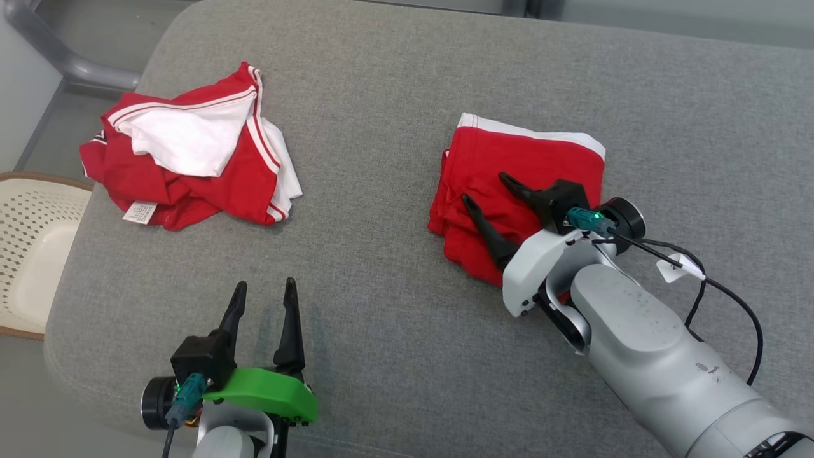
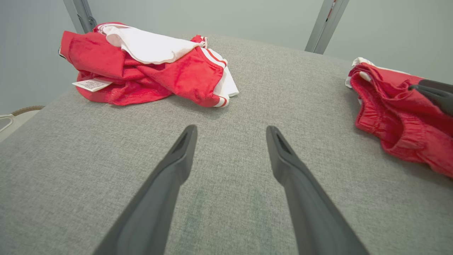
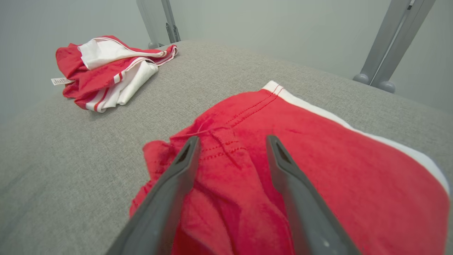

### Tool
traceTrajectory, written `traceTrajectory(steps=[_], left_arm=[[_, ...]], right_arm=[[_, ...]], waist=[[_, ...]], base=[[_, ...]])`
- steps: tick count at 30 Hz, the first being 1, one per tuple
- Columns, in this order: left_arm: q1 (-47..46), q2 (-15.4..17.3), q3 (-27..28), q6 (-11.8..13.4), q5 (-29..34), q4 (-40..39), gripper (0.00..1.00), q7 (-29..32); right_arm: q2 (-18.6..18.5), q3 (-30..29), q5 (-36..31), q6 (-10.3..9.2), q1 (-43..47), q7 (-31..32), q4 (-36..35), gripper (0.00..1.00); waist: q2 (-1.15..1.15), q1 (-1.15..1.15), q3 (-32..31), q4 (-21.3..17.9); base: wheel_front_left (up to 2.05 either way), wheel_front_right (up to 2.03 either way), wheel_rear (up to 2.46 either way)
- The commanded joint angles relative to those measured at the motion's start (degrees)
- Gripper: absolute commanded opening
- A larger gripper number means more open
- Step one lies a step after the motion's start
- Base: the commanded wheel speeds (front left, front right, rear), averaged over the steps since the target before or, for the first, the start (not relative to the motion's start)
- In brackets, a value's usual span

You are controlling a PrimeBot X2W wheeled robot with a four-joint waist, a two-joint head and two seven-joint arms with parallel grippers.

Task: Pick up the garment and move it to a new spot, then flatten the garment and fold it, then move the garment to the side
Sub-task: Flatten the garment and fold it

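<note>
The garment (image 1: 509, 152), red and folded into a flat, nearly square packet, lay at about 2 o'clock in the head view on the grey cushion (image 1: 394, 95). Its white-trimmed edge faced 12 to 1 o'clock, and that edge ran from roughly 10 o'clock to 4 o'clock. The opposite side, toward 7 o'clock, was bunched into soft gathered folds. The top layer was smooth, with a line of red stitching near the trim. Its long axis could not be judged, because the corner toward 5 o'clock was hidden under the right wrist.

The right gripper (image 1: 483, 186) sat over the garment's lower half with its fingers pointing to 11 o'clock. The fingers were spread, with red cloth showing between and under them. Whether the tips pressed the cloth could not be told. A black cable (image 1: 731, 292) looped off the wrist toward 4 o'clock.

The left gripper (image 1: 265, 283) was at 7 o'clock, well apart from the garment. It was over bare cushion, spread wide and gripping nothing, with its fingers pointing to 12.

At 10 o'clock lay a crumpled heap (image 1: 191, 178) of red and white cloth with striped trim. A white label (image 1: 140, 212) stuck out at the heap's lower left, its print too small to read. A pale perforated basket (image 1: 32, 242) was cut off by the frame edge at 9 o'clock.
</note>
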Motion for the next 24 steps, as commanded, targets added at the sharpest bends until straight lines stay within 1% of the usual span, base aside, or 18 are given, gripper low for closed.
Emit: traceTrajectory(steps=[1, 2, 3, 15, 19, 24], left_arm=[[-1.2, 0.2, -0.1, 0.3, -0.6, -0.4, 1.00, 0.0], [-1.4, 0.2, -0.2, 0.4, -0.6, -0.5, 1.00, 0.0], [-1.4, 0.2, -0.2, 0.4, -0.7, -0.6, 1.00, 0.0], [-1.2, 0.2, -0.4, 0.2, -1.4, -0.8, 1.00, 0.0], [-0.5, 0.2, -0.5, 0.1, -1.3, -0.9, 1.00, 0.0], [-0.1, 0.2, -0.2, 0.0, -1.3, -0.5, 1.00, 0.0]], right_arm=[[-0.5, 0.4, 0.5, -0.04, -0.8, -0.2, 0.1, 0.67], [-0.6, 0.8, 0.5, -0.04, -1.1, -0.2, 0.0, 0.20], [-0.5, 1.1, 0.7, -0.04, -1.1, -0.2, -0.3, 0.00], [-1.3, 4.5, 3.9, -0.03, 1.3, -0.2, -6.9, 0.00], [-1.1, 7.5, 5.5, -0.03, 3.5, -0.2, -9.5, 0.00], [-1.2, 11.6, 7.0, -0.03, 5.8, -0.2, -8.8, 0.00]], waist=[[0.00, 0.00, 0.6, 0.5], [0.00, 0.00, 0.7, 0.5], [0.00, 0.00, 0.8, 0.5], [0.00, 0.00, 0.3, 1.0], [0.00, 0.00, -0.2, 1.1], [0.00, 0.00, -0.8, 1.1]], base=[[0.00, 0.00, 0.00], [0.00, 0.00, 0.00], [0.00, 0.00, 0.00], [0.00, 0.00, 0.00], [0.00, 0.00, 0.00], [0.00, 0.00, 0.00]])
